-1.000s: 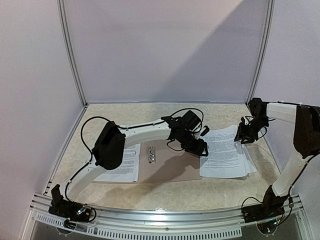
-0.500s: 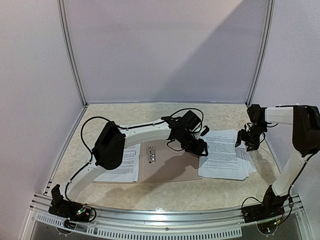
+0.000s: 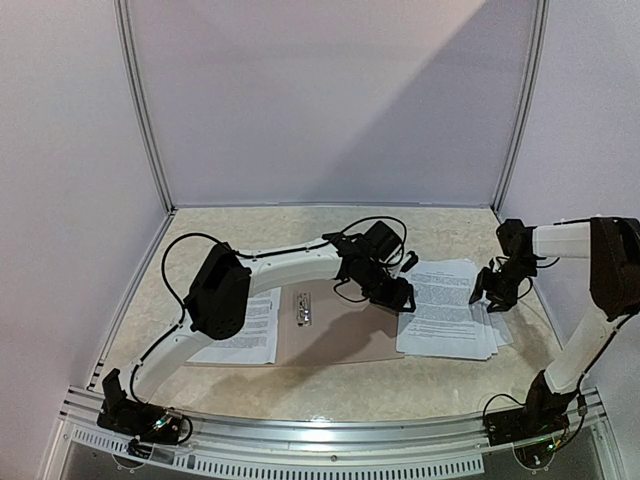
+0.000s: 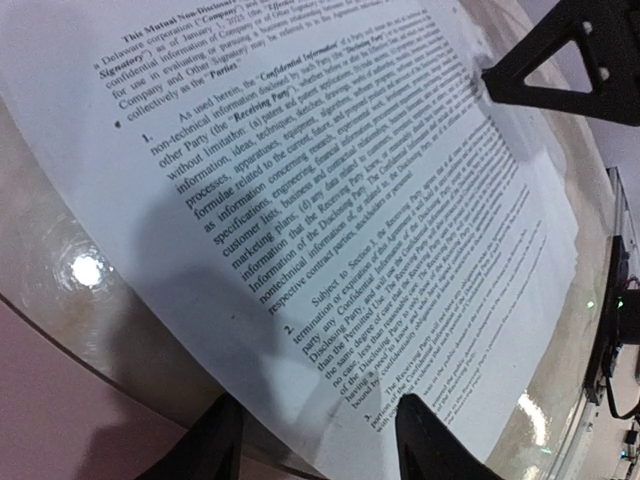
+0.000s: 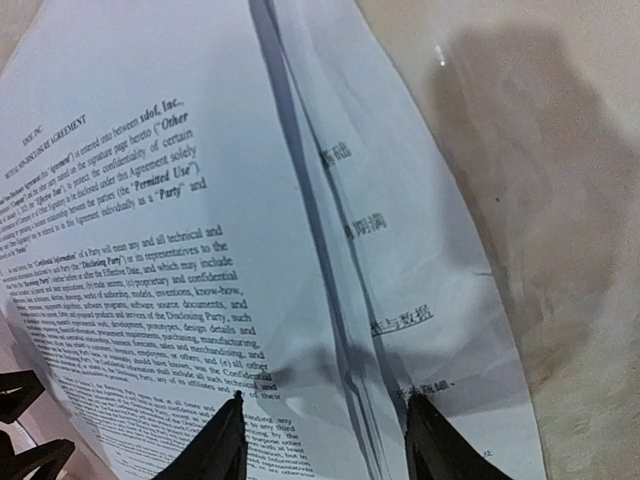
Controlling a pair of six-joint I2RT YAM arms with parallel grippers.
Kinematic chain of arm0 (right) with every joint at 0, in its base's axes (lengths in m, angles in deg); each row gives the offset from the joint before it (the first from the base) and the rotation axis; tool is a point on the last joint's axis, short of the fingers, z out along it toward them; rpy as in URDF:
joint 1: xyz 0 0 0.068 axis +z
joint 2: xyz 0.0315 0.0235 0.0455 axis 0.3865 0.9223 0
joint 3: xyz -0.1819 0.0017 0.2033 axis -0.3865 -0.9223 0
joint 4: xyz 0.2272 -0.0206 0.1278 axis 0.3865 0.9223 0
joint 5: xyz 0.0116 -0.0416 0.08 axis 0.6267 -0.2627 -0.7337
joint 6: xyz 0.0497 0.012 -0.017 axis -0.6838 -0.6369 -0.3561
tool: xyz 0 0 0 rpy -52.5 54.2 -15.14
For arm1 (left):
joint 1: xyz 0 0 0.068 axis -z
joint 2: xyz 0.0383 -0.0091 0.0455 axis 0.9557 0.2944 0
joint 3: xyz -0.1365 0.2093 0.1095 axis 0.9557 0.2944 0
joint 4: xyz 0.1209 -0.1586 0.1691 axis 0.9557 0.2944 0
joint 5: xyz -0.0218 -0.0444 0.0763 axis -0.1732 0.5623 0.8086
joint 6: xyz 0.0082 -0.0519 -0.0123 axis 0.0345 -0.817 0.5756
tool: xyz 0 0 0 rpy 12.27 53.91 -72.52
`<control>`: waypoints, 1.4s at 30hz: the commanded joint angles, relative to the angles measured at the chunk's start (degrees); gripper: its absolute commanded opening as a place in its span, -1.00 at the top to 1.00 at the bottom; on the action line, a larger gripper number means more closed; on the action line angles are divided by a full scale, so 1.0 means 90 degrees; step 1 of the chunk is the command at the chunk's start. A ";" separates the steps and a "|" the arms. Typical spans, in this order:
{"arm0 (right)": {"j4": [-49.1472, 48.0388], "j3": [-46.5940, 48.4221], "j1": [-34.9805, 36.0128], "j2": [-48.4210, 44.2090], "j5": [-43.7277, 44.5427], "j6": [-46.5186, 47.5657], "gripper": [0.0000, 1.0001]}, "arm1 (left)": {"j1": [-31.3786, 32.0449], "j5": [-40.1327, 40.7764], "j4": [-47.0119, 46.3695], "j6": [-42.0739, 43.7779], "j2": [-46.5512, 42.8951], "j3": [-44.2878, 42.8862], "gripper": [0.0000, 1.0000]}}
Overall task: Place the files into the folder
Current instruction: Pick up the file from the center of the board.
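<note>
The files (image 3: 447,310) are a loose stack of white printed sheets on the table, right of the folder. The folder (image 3: 335,335) lies open and flat at the middle, its metal clip (image 3: 304,308) showing. My left gripper (image 3: 400,298) is open at the stack's left edge, low over the top sheet (image 4: 330,190). My right gripper (image 3: 490,295) is open at the stack's right edge, its fingers straddling the fanned sheet edges (image 5: 345,330). Neither gripper holds a sheet.
Another printed sheet (image 3: 245,328) lies at the folder's left side, partly under my left arm. The cell's back wall and side posts (image 3: 145,120) enclose the beige table. The right gripper's black fingers (image 4: 560,60) show in the left wrist view.
My right gripper has moved toward the near side and down along the stack's right edge. The top sheets have shifted a little and lie squarer. The left arm has not moved.
</note>
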 commanded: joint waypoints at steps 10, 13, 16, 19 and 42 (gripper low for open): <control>0.0232 -0.0110 0.0150 -0.0901 0.0462 0.0105 -0.05 | 0.0051 0.0227 0.0298 0.0039 0.0282 0.0094 -0.01; -0.0123 -0.0302 0.0148 -0.0768 -0.0018 0.0069 -0.06 | 0.0053 0.0246 0.0309 0.0039 0.0265 0.0094 -0.01; -0.0306 -0.0357 0.0144 -0.0503 -0.0114 0.0047 -0.04 | 0.0053 0.0257 0.0310 0.0049 0.0248 0.0106 -0.01; -0.0487 -0.0384 0.0135 -0.0341 -0.0249 0.0010 0.02 | 0.0053 0.0268 0.0325 0.0064 0.0224 0.0124 -0.01; -0.0692 -0.0398 0.0135 -0.0722 -0.0793 -0.0083 0.22 | 0.0053 0.0295 0.0298 0.0069 0.0252 0.0060 -0.01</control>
